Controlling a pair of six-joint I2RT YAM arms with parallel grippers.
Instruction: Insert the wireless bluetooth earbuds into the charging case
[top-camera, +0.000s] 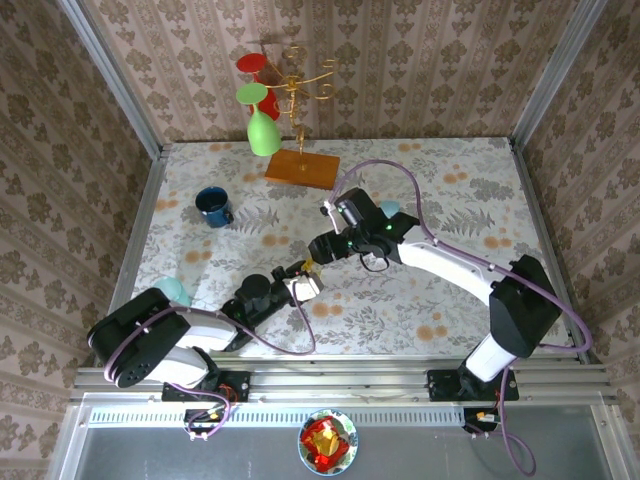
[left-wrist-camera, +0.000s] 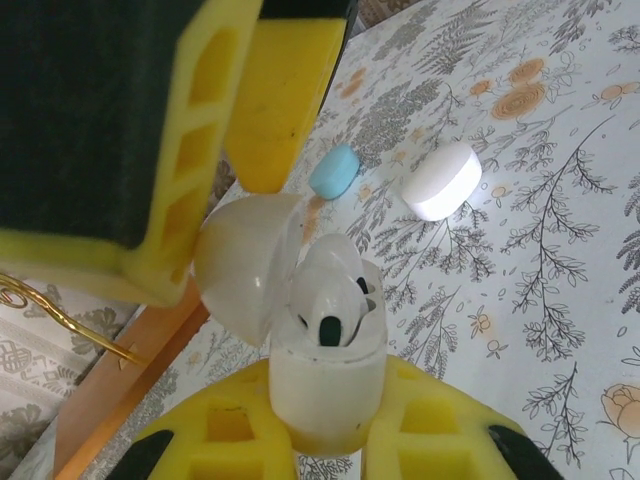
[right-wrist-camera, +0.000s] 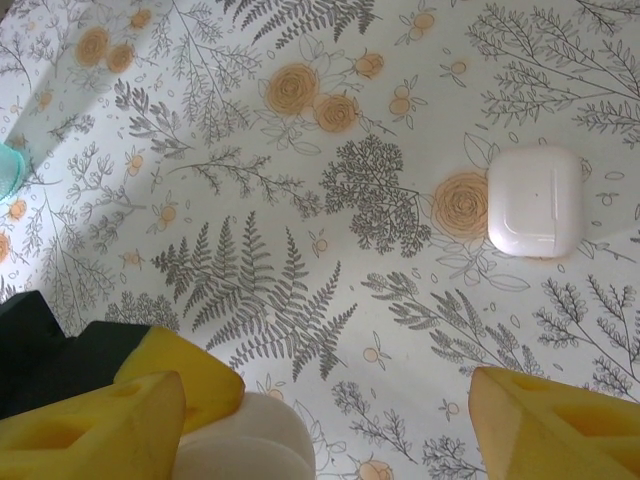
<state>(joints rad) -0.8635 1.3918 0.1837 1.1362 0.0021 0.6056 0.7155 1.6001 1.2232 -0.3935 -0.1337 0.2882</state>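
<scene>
Left gripper (left-wrist-camera: 325, 425) clenched on an open white charging case (left-wrist-camera: 325, 375) (lid (left-wrist-camera: 245, 265) tipped back), one earbud (left-wrist-camera: 335, 280) seated inside. Right gripper (right-wrist-camera: 355, 390), jaws spread, hangs just beside the case.

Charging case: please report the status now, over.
Left gripper shut on the open charging case. One earbud sits inside. Right gripper open, close by the lid. Nothing in the way.

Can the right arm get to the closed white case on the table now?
Probably yes. The closed white case lies alone on bare tablecloth, nothing over or against it, and the right claw is open and looks empty. It would have to move off the open case first.
</scene>
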